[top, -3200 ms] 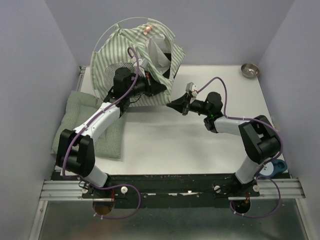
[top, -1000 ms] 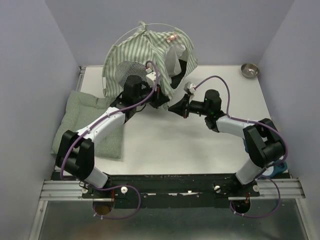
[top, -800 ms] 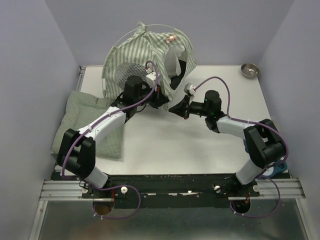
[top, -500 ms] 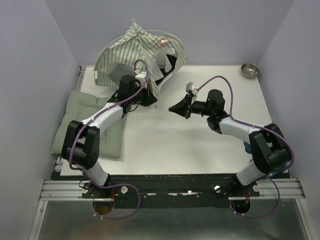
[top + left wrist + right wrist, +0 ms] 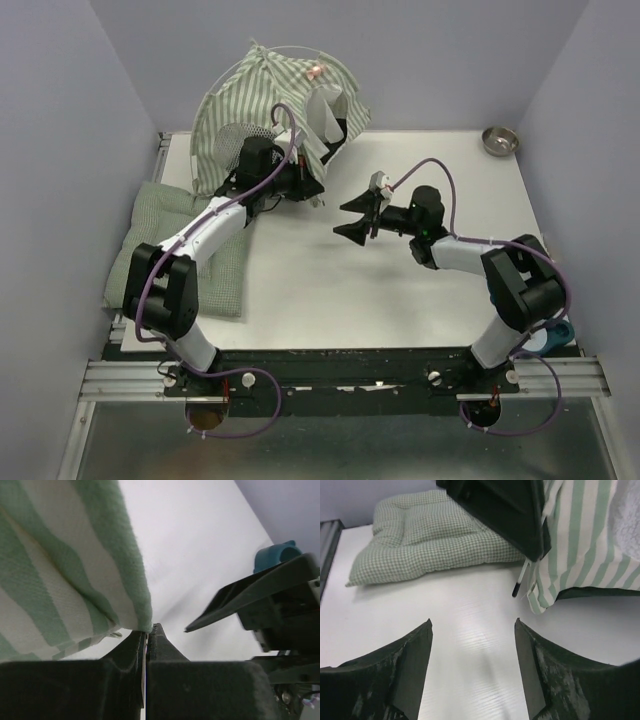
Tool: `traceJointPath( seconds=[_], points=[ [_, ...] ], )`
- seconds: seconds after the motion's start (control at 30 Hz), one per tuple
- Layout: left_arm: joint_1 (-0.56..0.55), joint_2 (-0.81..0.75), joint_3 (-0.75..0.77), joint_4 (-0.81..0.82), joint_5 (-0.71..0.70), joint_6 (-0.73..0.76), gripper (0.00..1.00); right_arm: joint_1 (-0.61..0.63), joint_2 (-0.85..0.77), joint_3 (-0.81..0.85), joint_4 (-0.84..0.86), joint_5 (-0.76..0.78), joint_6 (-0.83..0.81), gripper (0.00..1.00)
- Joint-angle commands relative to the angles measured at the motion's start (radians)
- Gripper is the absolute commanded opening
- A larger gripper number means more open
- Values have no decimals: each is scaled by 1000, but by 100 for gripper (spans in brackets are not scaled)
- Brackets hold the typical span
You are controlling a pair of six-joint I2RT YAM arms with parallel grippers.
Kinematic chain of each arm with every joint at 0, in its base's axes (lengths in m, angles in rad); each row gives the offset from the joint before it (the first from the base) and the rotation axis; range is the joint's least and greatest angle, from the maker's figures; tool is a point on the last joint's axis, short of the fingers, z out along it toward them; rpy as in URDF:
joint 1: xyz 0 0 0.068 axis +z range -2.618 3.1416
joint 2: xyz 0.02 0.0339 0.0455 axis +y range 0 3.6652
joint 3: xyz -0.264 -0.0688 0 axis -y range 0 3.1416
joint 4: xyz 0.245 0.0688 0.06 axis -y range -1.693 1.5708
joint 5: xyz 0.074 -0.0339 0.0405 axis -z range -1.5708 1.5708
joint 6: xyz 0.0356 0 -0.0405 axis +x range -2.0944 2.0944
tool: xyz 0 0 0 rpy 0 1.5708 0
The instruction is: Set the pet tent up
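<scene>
White tabletop [image 5: 400, 290], lilac walls [image 5: 450, 60] all round, and the pet tent [image 5: 235, 110] sits way over at the back-left corner.

Left fingers [image 5: 131, 647] are squeezed together with the striped hem pinched right at their tips, so the tent's gripped by its lower front edge. The fabric looks saggy, and a thin pole [image 5: 215, 85] arcs over the top. Right fingers [image 5: 352, 231] are spread apart with nothing between them, hovering over the middle of the tabletop and pointing at the tent, near it but not touching. From the right wrist you can see a whitish pole end [image 5: 519, 584] with a dark tip poking out by the hem. Green checked cushion [image 5: 165, 225] lies flat at the left edge beside the tent, and a small metal bowl [image 5: 500, 140] is off in the far-right corner.
</scene>
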Motion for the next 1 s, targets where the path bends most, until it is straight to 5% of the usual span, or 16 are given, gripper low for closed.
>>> traceJointPath(
  seconds=[0.0,0.23,0.5,0.8,0.97],
  points=[
    [15,-59,92,-35,57,-68,0,-3,79,-39,279,22,-81,78],
    [17,-89,126,-49,115,-125,0,4,168,73,347,74,-32,84],
    [20,-84,137,-19,135,-181,0,8,231,160,320,71,-18,67],
    [26,-62,169,15,152,-244,0,9,257,250,151,34,31,70],
    [32,-78,170,18,161,-261,0,9,256,226,197,49,57,67]
  ],
)
